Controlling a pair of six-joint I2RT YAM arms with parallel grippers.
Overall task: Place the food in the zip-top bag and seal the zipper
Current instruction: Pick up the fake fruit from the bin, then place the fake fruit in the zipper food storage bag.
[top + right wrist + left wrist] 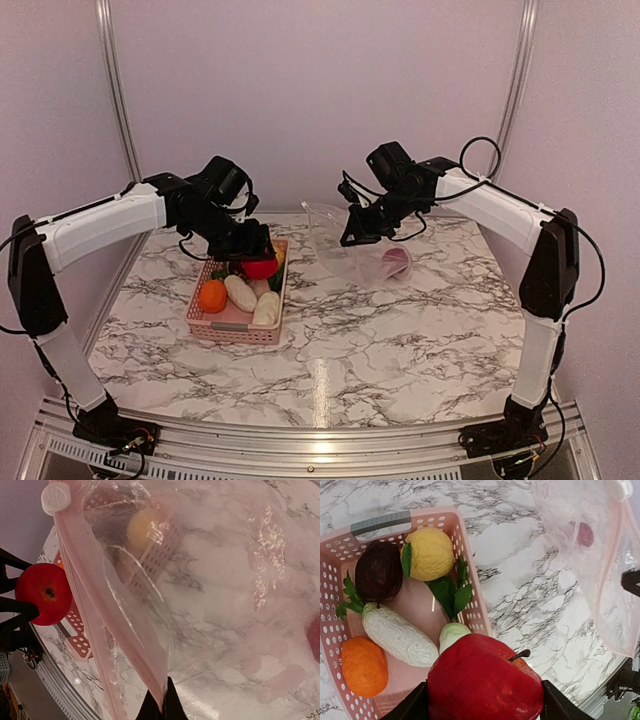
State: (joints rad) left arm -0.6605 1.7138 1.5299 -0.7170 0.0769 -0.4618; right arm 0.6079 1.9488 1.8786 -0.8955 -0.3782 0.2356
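The left gripper [485, 706] is clamping a glossy red toy apple [482, 677] over the far right end of the pink lattice basket [235, 335]. The right gripper [161, 705] is pinching the rim of the clear crinkly zip-top bag [215, 580], further right. That floppy mouth may be sagging, so the apple could glance off.

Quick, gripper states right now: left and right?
Left gripper: closed on the apple.
Right gripper: closed on the bag, at its edge.

Perhaps open tabletop [312, 305] between basket [232, 335], bag [330, 248]
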